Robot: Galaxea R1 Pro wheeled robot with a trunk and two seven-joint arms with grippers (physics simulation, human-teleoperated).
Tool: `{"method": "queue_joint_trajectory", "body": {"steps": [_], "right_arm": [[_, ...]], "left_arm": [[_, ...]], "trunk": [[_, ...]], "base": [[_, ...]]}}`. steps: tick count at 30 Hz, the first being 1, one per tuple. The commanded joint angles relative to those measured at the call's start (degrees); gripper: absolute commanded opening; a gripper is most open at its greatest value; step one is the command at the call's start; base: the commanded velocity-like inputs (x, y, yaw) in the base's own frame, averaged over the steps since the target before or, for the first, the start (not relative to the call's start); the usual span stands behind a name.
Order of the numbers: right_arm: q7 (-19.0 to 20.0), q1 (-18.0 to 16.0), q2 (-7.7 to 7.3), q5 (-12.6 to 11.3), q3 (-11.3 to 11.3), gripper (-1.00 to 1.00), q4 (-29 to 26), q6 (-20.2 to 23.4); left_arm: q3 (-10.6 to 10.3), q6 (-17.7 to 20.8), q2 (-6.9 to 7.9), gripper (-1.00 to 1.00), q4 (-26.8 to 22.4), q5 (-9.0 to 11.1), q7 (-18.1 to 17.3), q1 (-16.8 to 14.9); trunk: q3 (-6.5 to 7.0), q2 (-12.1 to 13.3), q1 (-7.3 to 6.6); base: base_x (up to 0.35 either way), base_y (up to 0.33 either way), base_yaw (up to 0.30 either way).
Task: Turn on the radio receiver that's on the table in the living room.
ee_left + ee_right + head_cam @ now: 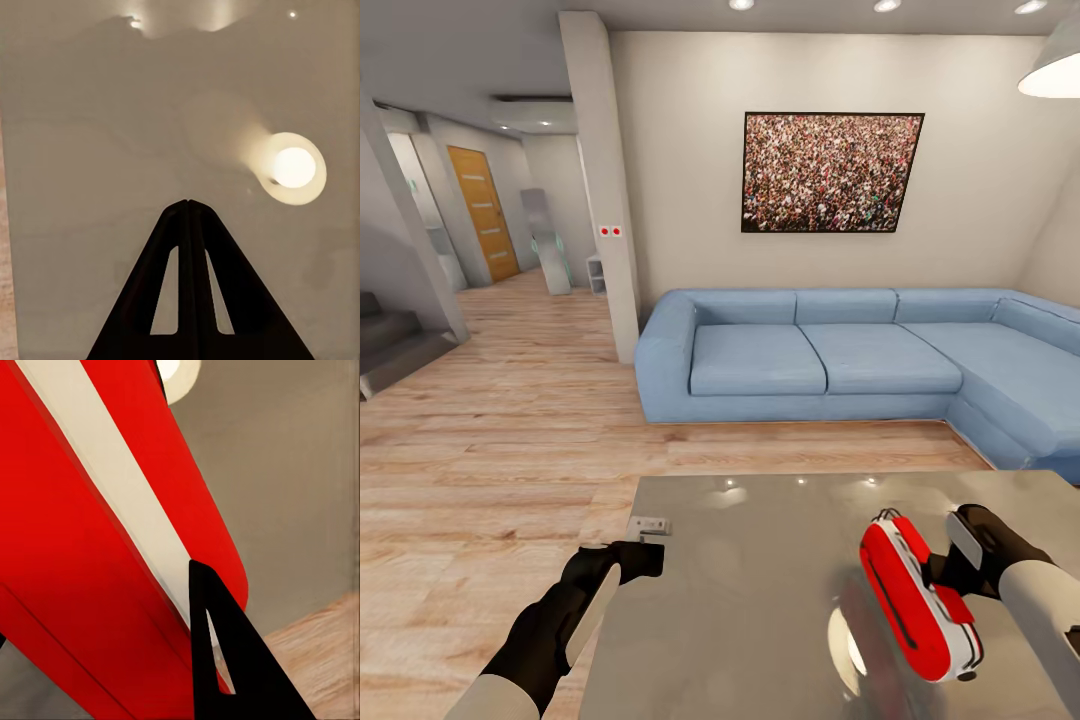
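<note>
The radio receiver (913, 600), a red and white rounded box, is tilted on end over the right part of the glossy grey table (760, 600). My right gripper (938, 588) is shut on it from the right side. In the right wrist view the radio receiver (97, 547) is very close, with one black finger (217, 667) against its red side and the other finger hidden behind it. My left gripper (645, 560) is shut with nothing in it at the table's left edge; its fingers (189, 247) are pressed together above the grey top.
A small white flat object (648, 524) lies at the table's far-left corner. The blue L-shaped sofa (830, 360) stands behind the table under a framed crowd picture (830, 172). Wood floor (500, 440) stretches left toward a hallway, a pillar (605, 190) and stairs (390, 345).
</note>
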Motion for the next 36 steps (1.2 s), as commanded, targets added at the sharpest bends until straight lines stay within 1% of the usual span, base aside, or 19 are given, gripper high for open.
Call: {"method": "queue_joint_trajectory", "body": {"steps": [1, 10, 24, 36], "right_arm": [[0.0, 0.0, -0.07, 0.1, 0.0, -1.0, 0.0, 0.0], [0.0, 0.0, -0.34, 0.3, 0.0, -1.0, 0.4, -0.3], [0.1, 0.0, -0.16, 0.4, 0.0, -1.0, 1.8, -4.5], [0.3, 0.0, -0.16, 0.3, 0.0, -1.0, 1.9, -4.8]], "left_arm": [[0.0, 0.0, 0.0, -1.0, 0.0, 0.0, 0.0, 0.0], [0.0, 0.0, 0.0, -1.0, 0.1, 0.0, 0.0, 0.0], [0.0, 0.0, 0.0, -1.0, 0.1, 0.0, 0.0, 0.0], [0.0, 0.0, 0.0, -1.0, 0.1, 0.0, 0.0, 0.0]], "trunk": [[0.0, 0.0, 0.0], [0.0, 0.0, 0.0], [0.0, 0.0, 0.0], [0.0, 0.0, 0.0]], "base": [[0.0, 0.0, 0.0], [0.0, 0.0, 0.0], [0.0, 0.0, 0.0], [0.0, 0.0, 0.0]]}}
